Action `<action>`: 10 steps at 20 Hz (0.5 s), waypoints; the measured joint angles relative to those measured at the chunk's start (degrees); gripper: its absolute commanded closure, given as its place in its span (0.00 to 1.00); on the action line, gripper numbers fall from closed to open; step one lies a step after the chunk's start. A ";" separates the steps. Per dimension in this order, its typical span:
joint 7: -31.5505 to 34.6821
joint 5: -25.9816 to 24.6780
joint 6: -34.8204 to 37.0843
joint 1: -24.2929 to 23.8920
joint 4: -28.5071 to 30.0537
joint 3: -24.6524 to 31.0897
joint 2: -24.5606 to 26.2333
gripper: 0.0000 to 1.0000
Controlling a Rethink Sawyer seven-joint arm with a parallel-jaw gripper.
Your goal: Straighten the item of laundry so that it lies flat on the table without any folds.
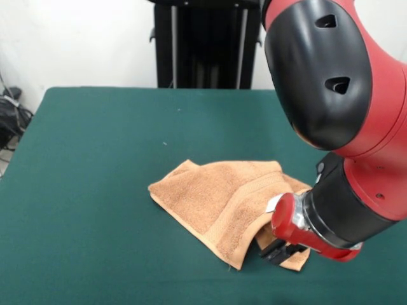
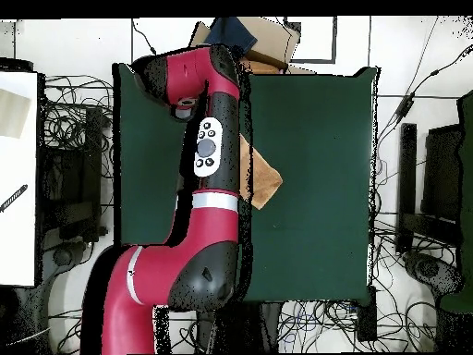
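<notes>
Our black gripper (image 1: 280,251) sits low at the folded tan terry-cloth towel (image 1: 216,197)'s near right corner; we cannot tell its state. Dragging could bunch the fold across the dark green cloth-covered counter (image 1: 95,159) rather than open it.

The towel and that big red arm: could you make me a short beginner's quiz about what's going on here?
1. True or false: the towel lies fully flat, with no folds.
2. What colour is the table? A) dark green B) white C) blue
3. Fill in: in the front view the gripper is down at the towel's ____ corner, nearest the camera.

Key
1. False: one flap is doubled over the rest, and the edge by the gripper is lifted.
2. A.
3. Right. Whether the gripper is open or shut cannot be told, as the arm and the cloth hide it.
</notes>
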 measured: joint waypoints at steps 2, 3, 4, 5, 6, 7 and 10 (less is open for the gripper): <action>0.00 -0.05 0.00 -0.01 0.31 0.07 -0.24 1.00; 0.00 -0.06 0.00 -0.01 0.41 0.07 -0.34 1.00; 0.00 -0.06 0.00 0.00 0.48 0.08 -0.42 1.00; 0.00 -0.07 0.00 0.00 0.55 0.09 -0.51 1.00; 0.00 -0.07 0.00 0.00 0.63 0.09 -0.60 1.00; 0.00 -0.08 0.00 0.00 0.70 0.10 -0.69 1.00; 0.00 -0.12 0.00 -0.01 0.93 0.14 -1.01 1.00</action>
